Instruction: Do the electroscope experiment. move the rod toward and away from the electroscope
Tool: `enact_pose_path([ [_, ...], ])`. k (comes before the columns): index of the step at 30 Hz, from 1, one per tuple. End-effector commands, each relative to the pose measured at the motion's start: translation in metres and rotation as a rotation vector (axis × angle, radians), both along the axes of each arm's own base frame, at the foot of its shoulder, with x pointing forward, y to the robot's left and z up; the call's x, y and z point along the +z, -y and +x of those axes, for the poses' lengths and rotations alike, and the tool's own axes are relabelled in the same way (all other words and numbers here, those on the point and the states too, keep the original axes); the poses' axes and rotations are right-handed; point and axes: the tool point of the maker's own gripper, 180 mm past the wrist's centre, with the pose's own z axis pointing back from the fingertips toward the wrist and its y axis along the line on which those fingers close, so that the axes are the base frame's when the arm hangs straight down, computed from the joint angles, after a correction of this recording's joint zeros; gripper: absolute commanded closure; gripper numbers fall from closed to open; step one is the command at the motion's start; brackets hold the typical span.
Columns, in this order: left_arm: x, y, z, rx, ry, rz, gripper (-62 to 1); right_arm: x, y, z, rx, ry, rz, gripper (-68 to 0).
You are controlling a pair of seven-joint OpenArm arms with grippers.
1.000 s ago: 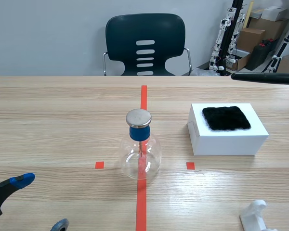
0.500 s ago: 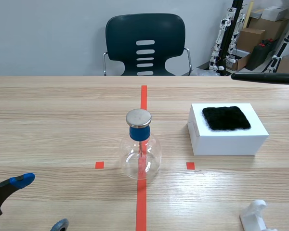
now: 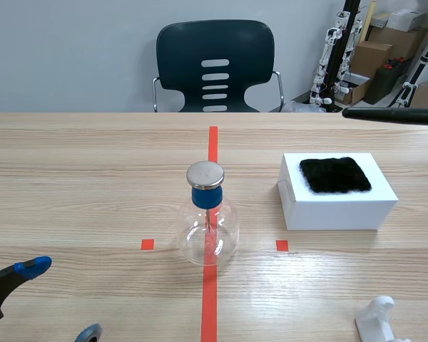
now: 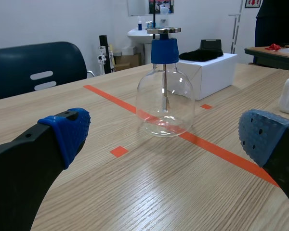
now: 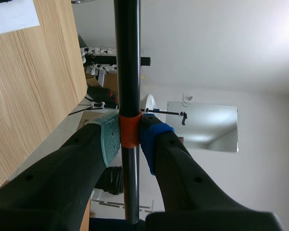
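The electroscope (image 3: 207,217) stands upright on the table (image 3: 93,178), on the long red tape line. It is a clear round-bodied glass flask closed by a blue stopper (image 4: 164,50) with a flat metal disc (image 3: 205,173) on top. Inside the flask a thin metal stem (image 4: 164,89) hangs down from the stopper and ends above the glass floor. It seems to carry a small pale leaf at its lower end, though how that leaf hangs is too fine to make out. Nothing else shows in the flask.

The rod (image 3: 392,114), long and black, lies level in the air at the far right, beyond a white box (image 3: 339,206) and well apart from the electroscope, its tip pointing toward the middle. The right jaws are clamped on it, the grey-green pad (image 5: 108,144) and the blue pad (image 5: 149,142) pressing either side of an orange band (image 5: 130,132) on the rod.

The left jaws are wide apart and hold nothing, low over the near left of the table. The electroscope is ahead of them, framed between the two blue pads (image 4: 70,130).

A black furry cloth (image 3: 335,174) lies flat on top of the white box. A white stand (image 3: 378,317) sits at the near right, and a dark chair (image 3: 214,64) stands behind the table.
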Motion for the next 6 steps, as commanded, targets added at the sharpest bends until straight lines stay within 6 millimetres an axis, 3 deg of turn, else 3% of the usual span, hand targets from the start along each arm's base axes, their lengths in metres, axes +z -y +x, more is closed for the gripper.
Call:
enact_pose_path([
  [1, 0.0075, -0.0025, 0.0028, 0.001, 0.031, -0.012, -62.3, 0.0061, -0.0007, 0.0018, 0.009, 0.02, -0.008, -1.3],
  [6, 0.0075, -0.0025, 0.0028, 0.001, 0.031, -0.012, -62.3, 0.0061, -0.0007, 0.0018, 0.009, 0.02, -0.008, -1.3],
])
